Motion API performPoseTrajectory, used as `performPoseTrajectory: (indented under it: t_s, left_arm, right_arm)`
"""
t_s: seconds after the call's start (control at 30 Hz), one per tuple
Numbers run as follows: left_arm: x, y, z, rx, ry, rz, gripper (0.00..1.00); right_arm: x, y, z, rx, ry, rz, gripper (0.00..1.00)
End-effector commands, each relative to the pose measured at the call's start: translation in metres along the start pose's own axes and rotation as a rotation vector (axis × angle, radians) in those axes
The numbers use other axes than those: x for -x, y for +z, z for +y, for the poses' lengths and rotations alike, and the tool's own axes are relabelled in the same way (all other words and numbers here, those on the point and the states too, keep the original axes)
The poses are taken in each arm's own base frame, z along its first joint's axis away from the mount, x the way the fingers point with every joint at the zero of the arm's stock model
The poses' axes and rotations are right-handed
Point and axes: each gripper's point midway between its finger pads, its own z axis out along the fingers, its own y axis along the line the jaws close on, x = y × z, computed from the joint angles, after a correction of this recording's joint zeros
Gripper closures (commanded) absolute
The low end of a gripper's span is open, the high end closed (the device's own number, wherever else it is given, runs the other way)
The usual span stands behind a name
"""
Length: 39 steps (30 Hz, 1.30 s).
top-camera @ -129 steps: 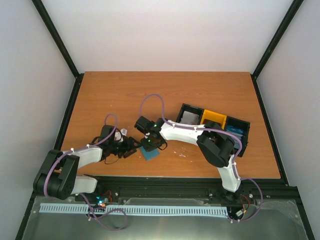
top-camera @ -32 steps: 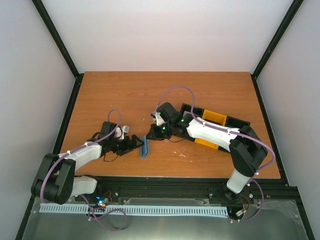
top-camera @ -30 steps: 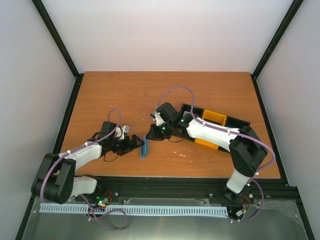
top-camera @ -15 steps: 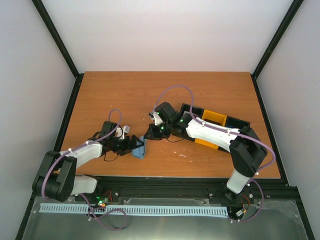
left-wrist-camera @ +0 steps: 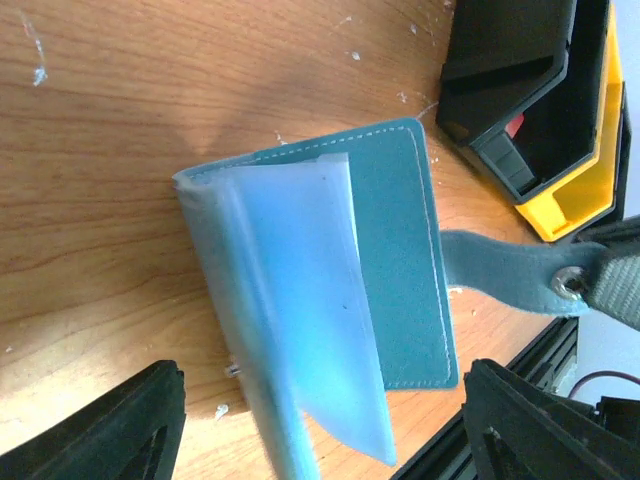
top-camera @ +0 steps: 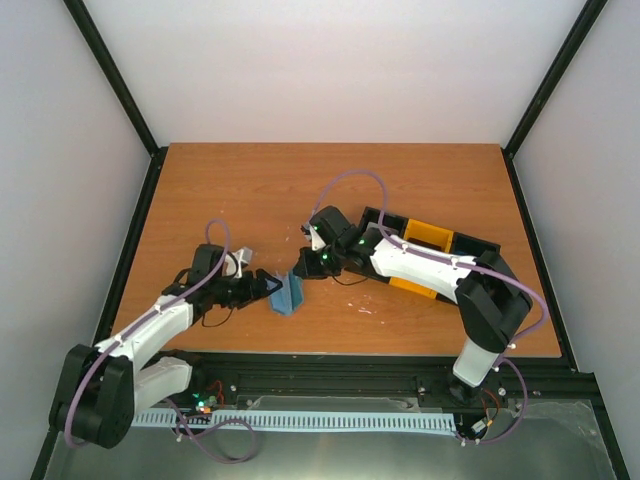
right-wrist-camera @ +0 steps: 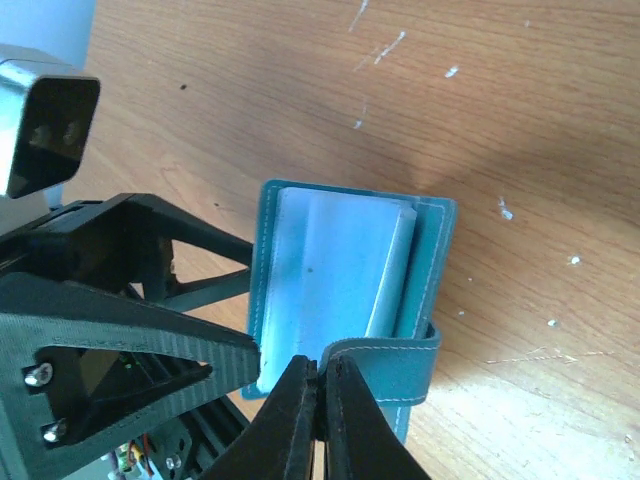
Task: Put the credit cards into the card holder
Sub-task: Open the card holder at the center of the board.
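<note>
1. Two robot arms over a brown wooden table (top-camera: 220, 190): left arm (top-camera: 160, 318) reaching in from seven o'clock, right arm (top-camera: 420, 262) folded in from four o'clock. Tips nearly meeting just seven o'clock of the table's middle.
2. At three o'clock of the middle, a black-and-yellow tray (top-camera: 432, 236), largely covered by the right arm.
3. Between the two tips, held up off the wood, the card holder (top-camera: 288, 294): teal, opened like a book, with a clear sleeve (left-wrist-camera: 300, 300) lifting off its inner face.
   - Probably light, soft and floppy, and apt to slide or fold shut when pushed.
   - Sleeve likely slick.
   - Best held by the stitched outer edge or the strap, with the pocket mouth kept free.
4. Left gripper (top-camera: 268, 287) at nine o'clock of the card holder, fingers spread wide and gripping nothing. From the left wrist, holder lying ahead in the gap between them. Contact with the cover: cannot tell.
5. Right gripper (top-camera: 299, 266) at one o'clock of the card holder, fingers pressed together, pinching the snap tab (left-wrist-camera: 495, 272). Strap bowed in a loose loop off the cover's edge.
6. Smallest: a sliver of red inside a black tray compartment, likely an edge of the credit cards (left-wrist-camera: 514, 126). Well apart from both grippers, at about two o'clock of the holder. Presumably thin, stiff and smooth, and easiest to take by the long edges.
</note>
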Motion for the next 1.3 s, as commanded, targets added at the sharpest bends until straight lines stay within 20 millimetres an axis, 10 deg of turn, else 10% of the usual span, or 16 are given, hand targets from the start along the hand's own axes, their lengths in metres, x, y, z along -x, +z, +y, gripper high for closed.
performPoseTrajectory:
  t_s: [0.0,0.53,0.83,1.07,1.27]
  left_arm:
    - [-0.010,0.003,0.009,0.008,-0.034,0.014,0.25]
    - [-0.012,0.008,0.032,0.120,-0.085,0.030,0.51]
    - [-0.006,0.004,0.032,0.135,-0.113,-0.015,0.66]
    - [-0.008,0.002,0.031,0.129,-0.116,-0.016,0.62]
    - [-0.011,0.003,0.037,0.151,-0.147,-0.001,0.62]
  right_arm:
    - [-0.007,0.009,-0.017,-0.047,0.013,0.018,0.97]
    - [-0.009,0.013,-0.026,-0.083,0.003,0.027,0.95]
    - [0.002,-0.004,-0.057,-0.339,-0.014,-0.030,0.57]
    - [-0.003,0.011,0.003,-0.167,-0.115,0.001,0.65]
    - [-0.015,0.038,0.014,-0.087,-0.105,0.064,0.84]
